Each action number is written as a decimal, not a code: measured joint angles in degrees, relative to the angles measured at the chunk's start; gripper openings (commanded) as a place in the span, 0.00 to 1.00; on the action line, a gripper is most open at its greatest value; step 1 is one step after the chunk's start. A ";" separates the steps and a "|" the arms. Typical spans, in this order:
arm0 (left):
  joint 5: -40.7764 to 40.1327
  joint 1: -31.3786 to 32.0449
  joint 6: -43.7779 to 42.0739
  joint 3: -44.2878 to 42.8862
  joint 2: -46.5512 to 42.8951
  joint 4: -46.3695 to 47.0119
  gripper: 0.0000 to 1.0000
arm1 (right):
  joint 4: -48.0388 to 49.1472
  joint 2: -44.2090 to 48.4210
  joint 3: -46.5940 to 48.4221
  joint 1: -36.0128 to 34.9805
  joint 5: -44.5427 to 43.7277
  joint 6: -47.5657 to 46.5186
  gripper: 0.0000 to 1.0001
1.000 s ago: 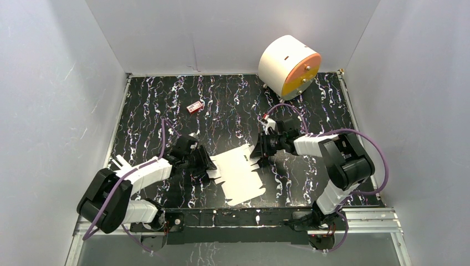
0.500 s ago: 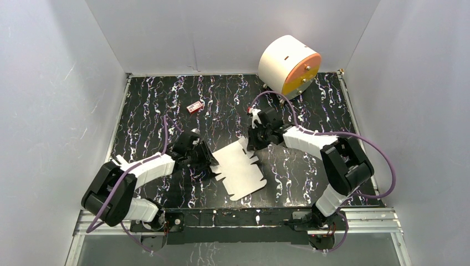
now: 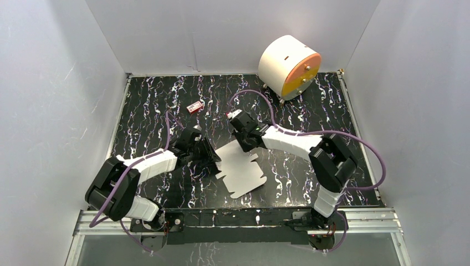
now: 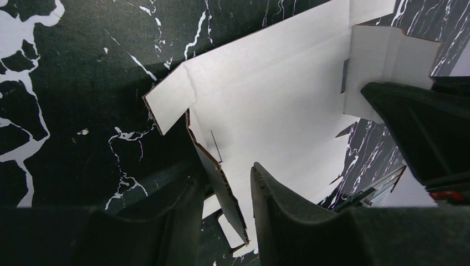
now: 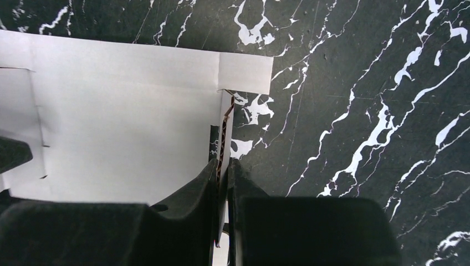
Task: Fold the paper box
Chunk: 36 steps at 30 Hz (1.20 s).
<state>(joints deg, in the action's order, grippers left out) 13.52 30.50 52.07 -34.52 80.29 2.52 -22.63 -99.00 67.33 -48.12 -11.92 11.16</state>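
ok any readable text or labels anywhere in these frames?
None readable.
Small red item on the black marbled table: pale marks, too small to read.
White flat cardboard paper box: blank.
Big white cylinder with orange face: no lettering.

Paper box between left pincer, right pincer

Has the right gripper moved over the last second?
Yes. In the overhead view the right gripper, pinching a flap of the paper box, has swung left and toward the back wall, nearer the small red item.
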 measured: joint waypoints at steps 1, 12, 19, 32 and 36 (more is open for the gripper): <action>0.00 0.00 0.00 -0.02 0.11 0.00 0.34 | -0.94 -0.92 0.90 -0.94 -1.86 -0.07 0.18; -0.02 0.09 0.07 -0.04 0.15 -0.20 0.34 | -7.61 -8.68 7.72 -8.07 -15.17 -0.87 0.18; -0.22 1.25 0.24 -1.86 1.33 -0.81 0.37 | -7.72 -9.42 7.93 -8.31 -16.48 -0.87 0.18; -2.54 2.69 -1.51 -6.19 3.63 -3.98 0.41 | -6.73 -9.60 7.52 -8.17 -16.39 -0.87 0.28; -3.82 2.69 -2.67 -7.23 3.63 -5.01 0.43 | -3.72 -7.74 4.00 -6.80 -13.44 -0.85 0.36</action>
<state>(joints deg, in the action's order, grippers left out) 9.69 33.19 49.41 -41.76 83.92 -2.48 -26.35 -106.74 71.33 -54.92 -25.36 10.31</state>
